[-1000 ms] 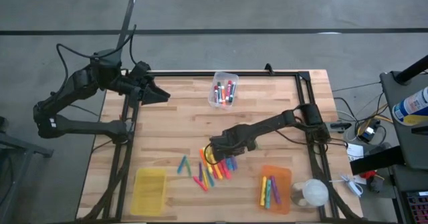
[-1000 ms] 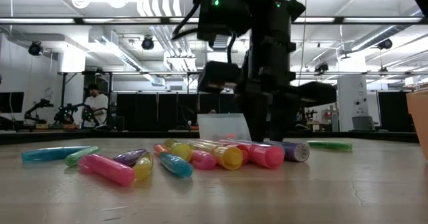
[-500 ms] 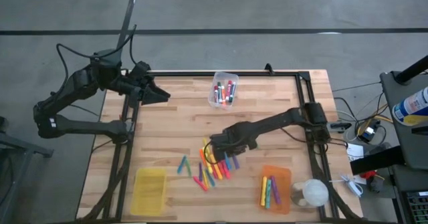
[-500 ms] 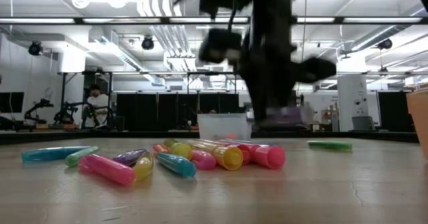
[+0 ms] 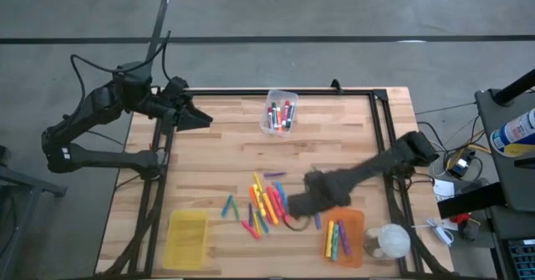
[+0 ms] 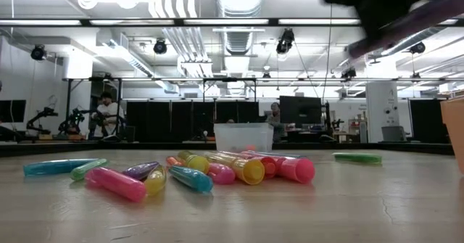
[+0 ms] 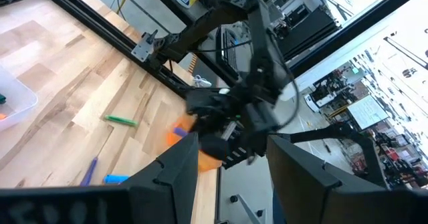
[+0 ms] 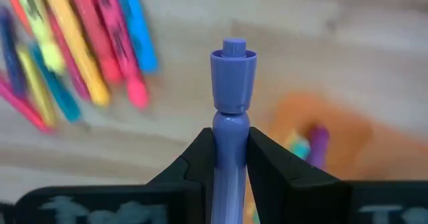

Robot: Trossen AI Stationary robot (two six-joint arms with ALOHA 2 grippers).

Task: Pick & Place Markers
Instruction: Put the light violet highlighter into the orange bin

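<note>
The right gripper (image 8: pixel 231 160) is pinching a purple marker (image 8: pixel 232 83) above the counter (image 5: pixel 334 134), between the marker pile (image 5: pixel 266 203) and the orange bin (image 5: pixel 355 221) at its 4 o'clock. The left gripper (image 7: pixel 231 160) is hovering, fingers spread, at the counter's 10 o'clock corner.

Even overhead light, soft shadows; ceiling strip lights (image 6: pixel 239 22) glare in low view; dark right arm (image 5: pixel 351 184) motion-smeared, loose coloured markers (image 8: pixel 87 43) blurred in right wrist view
</note>
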